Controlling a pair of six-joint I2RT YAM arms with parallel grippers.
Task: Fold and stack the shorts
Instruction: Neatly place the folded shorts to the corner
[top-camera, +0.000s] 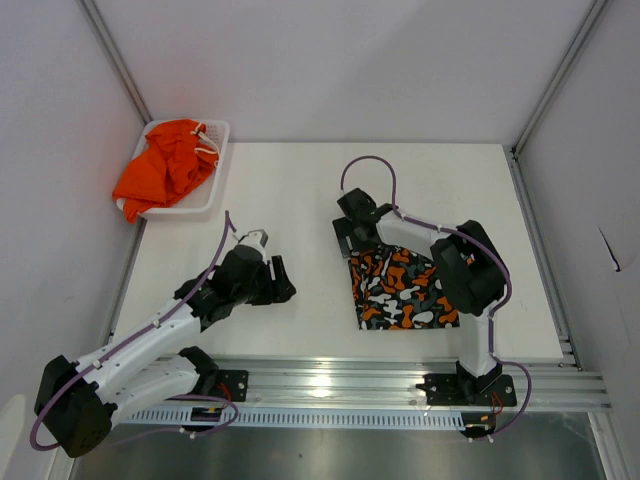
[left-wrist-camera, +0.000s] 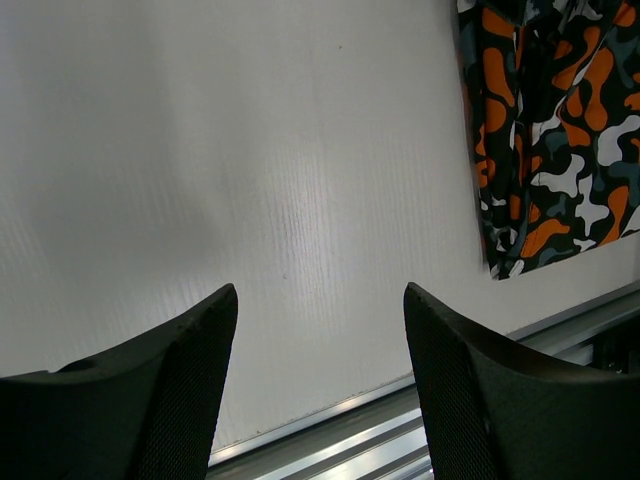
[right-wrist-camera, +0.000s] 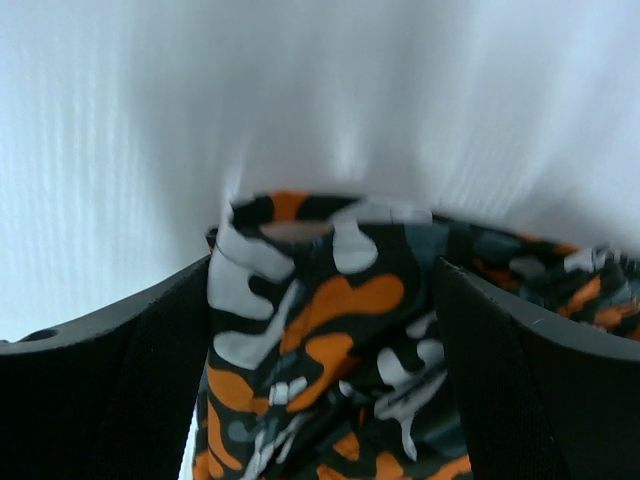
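The patterned shorts (top-camera: 400, 292) are lying by the front right edge of the tabletop (top-camera: 290, 190), looking partly folded. The orange shorts (top-camera: 165, 165) are sitting bunched in the basket (top-camera: 203, 207) at the far left corner, not folded or stacked yet. The right gripper (top-camera: 352, 238) is standing spread around a far corner of the patterned shorts. The left gripper (top-camera: 281, 279) is hanging spread, holding nothing. The right arm (top-camera: 470, 270) is hiding part of the fold

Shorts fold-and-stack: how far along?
Done: the orange, black, white and grey patterned shorts lie flat, apparently folded, on the white table. In hand: the right gripper, open, straddles their far edge; the left gripper is open over bare table. Left: the plain orange shorts sit crumpled in the white mesh basket, unfolded and unstacked.
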